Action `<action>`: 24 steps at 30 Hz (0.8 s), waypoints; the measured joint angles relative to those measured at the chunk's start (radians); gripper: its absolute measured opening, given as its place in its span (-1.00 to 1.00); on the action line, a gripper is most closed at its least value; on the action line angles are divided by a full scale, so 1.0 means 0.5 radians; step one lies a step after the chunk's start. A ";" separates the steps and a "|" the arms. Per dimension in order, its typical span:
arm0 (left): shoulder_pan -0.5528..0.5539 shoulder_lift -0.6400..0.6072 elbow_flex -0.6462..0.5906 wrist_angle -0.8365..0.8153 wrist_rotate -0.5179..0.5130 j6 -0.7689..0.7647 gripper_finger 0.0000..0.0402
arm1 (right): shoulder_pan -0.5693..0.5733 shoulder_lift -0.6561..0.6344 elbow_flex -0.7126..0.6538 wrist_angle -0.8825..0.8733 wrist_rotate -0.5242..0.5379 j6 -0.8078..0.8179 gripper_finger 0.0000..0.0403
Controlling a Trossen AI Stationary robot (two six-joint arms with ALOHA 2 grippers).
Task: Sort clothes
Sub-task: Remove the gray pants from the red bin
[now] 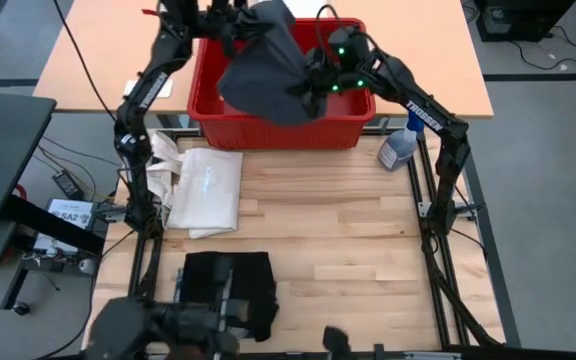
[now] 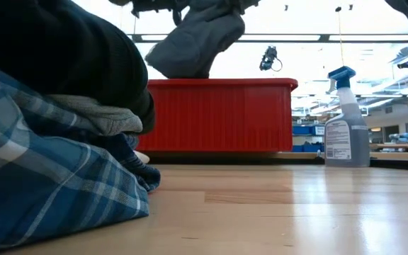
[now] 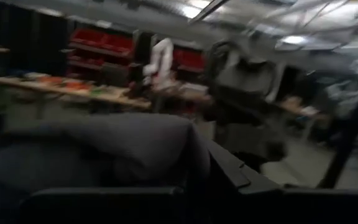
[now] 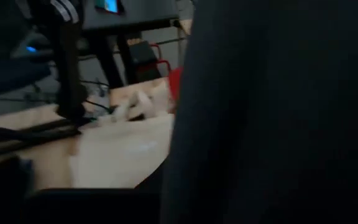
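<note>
From my seat, both arms are up over the red bin (image 1: 278, 125) at the far edge of the table (image 1: 348, 250), with the big dark grey cloth (image 1: 268, 75) strung between them above it. The left gripper (image 1: 230, 28) is clenched on the cloth's far corner and the right gripper (image 1: 313, 92) is clenched on its near side, so the fabric hangs over the bin. The white tote bag (image 1: 206, 188) lies flat on the left of the table, some black fabric (image 1: 230, 285) sits near the front edge, and the plaid cloth (image 2: 41, 191) is heaped right by the low camera. A spray bottle (image 1: 400, 148) stands beside the bin's right end.
</note>
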 joint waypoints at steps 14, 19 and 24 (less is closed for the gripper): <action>-0.106 -0.427 -0.001 -1.247 -0.410 0.850 -0.81 | 0.436 0.000 0.000 0.145 -0.046 0.630 -0.76; -0.200 -0.581 -0.001 -1.447 -0.423 0.857 -0.81 | 0.576 0.000 0.000 0.133 -0.062 0.673 -0.76; -0.421 -0.755 -0.001 -1.681 -0.571 0.822 -0.81 | 0.721 0.000 0.000 0.148 -0.125 0.752 -0.76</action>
